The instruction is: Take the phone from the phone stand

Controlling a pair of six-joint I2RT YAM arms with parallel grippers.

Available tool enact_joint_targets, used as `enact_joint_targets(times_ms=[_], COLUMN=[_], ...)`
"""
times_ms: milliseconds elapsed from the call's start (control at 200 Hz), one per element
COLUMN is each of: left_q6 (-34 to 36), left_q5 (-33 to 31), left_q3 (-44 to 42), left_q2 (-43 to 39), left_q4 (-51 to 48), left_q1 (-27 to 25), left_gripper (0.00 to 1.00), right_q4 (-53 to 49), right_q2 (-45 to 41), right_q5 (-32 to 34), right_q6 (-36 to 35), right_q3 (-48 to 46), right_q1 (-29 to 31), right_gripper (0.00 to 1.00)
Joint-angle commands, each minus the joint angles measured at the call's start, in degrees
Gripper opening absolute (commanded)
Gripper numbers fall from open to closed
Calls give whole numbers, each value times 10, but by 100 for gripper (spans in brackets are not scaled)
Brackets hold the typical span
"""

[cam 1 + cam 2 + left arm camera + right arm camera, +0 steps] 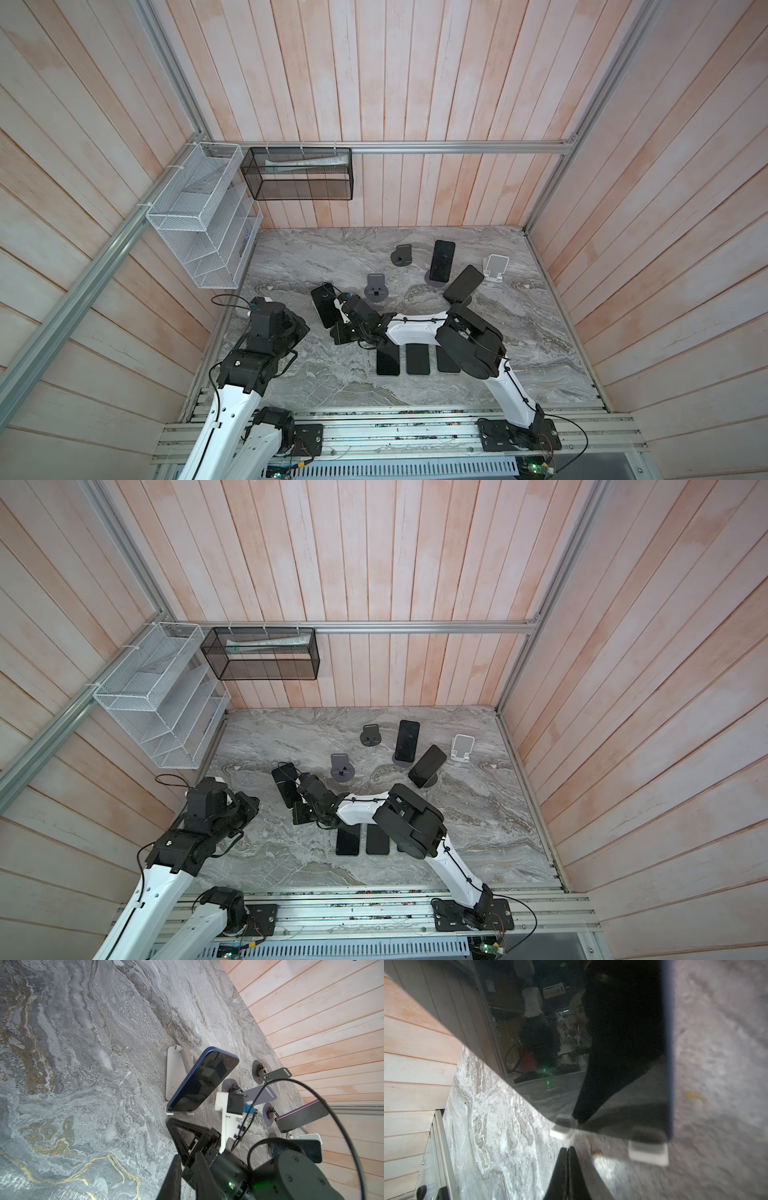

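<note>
The task's thing, a blue-edged phone with a black glass screen (203,1078), stands at the left-centre of the grey marble-patterned table (519,332), on a white plastic phone stand (172,1072).

Its lower short edge sits behind the two small lips of the stand. Its long axis runs from near to far and rises toward the far end, and the screen faces up and toward the near side.

The right gripper (568,1148) is just before the lower edge, its fingers pressed together on nothing. The left gripper (188,1155) waits to the left, well apart, and is slightly open, also empty.

I judge the phone stiff, not heavy, with slippery and fragile glass. It is best pinched across the two long blue edges in the upper half. The light stand may slide or lift with it.
</note>
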Motion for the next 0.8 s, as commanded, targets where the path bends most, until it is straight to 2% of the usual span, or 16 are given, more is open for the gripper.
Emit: enact_joint_targets(times_ms=[0,45,110,150,185,235,285,345,390,455,540,685,795], left_q6=[-4,-14,-30,-34,-37,-34,-29,-26,-25,-24,-25,0,-8], left_q5=[2,16,32,40,43,42,31,8,-19,-70,-146,-233,-293], left_q3=[26,32,39,43,48,57,69,86,103,135,199,305,359], left_q2=[0,1,1,1,3,11,28,57,85,138,223,354,412], left_q4=[-14,-9,5,14,20,23,21,11,3,-13,-59,-138,-193], left_q1=[3,2,2,2,2,2,-3,-14,-35,-81,-129,-147,-163], left_gripper=[29,43,54,66,73,79,82,86,99,100,100,100,100], right_q4=[11,13,20,18,13,1,-12,-38,-51,-65,-87,-100,-98], right_q2=[-81,-113,-175,-211,-241,-285,-329,-380,-413,-454,-498,-562,-595], right_q5=[13,27,53,69,82,95,114,161,198,248,271,254,247], right_q6=[-11,-20,-33,-44,-54,-71,-92,-130,-165,-208,-239,-236,-225], right_q3=[-43,-72,-121,-147,-166,-188,-208,-220,-228,-242,-254,-288,-318], right_q1=[2,3,2,0,-3,-9,-15,-18,-18,-22,-43,-98,-127], right_gripper=[0,0,0,0,6,22,44,66,78,87,91,94,96])
